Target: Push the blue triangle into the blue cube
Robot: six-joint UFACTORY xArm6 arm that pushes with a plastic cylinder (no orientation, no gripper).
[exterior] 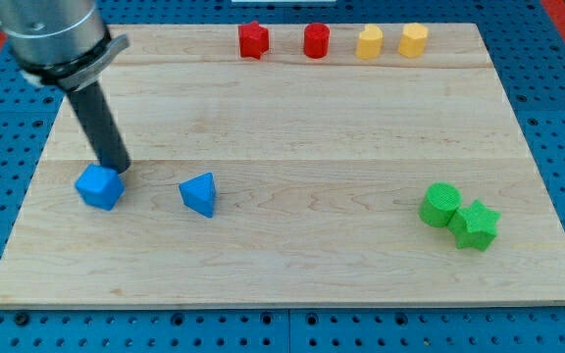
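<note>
Wooden board (292,118) | my tip (119,169), bare rod holding nothing, touches cube (99,186) | triangle (199,193) near, on its right | swing round triangle's right, shove straight left, I reckon

This looks like a robotics lab or test bench. A pale wooden worktop (292,255) lies on a blue perforated base plate (557,176) with regular rows of mounting holes, showing past every edge of the worktop and red only beyond its far left and right corners. A grey metal arm housing (52,39) with a dark rod (101,127) stands over the worktop's left end, and small, plain-coloured plastic blocks (332,41) sit in a neat row along the far edge, like experiment props.
</note>
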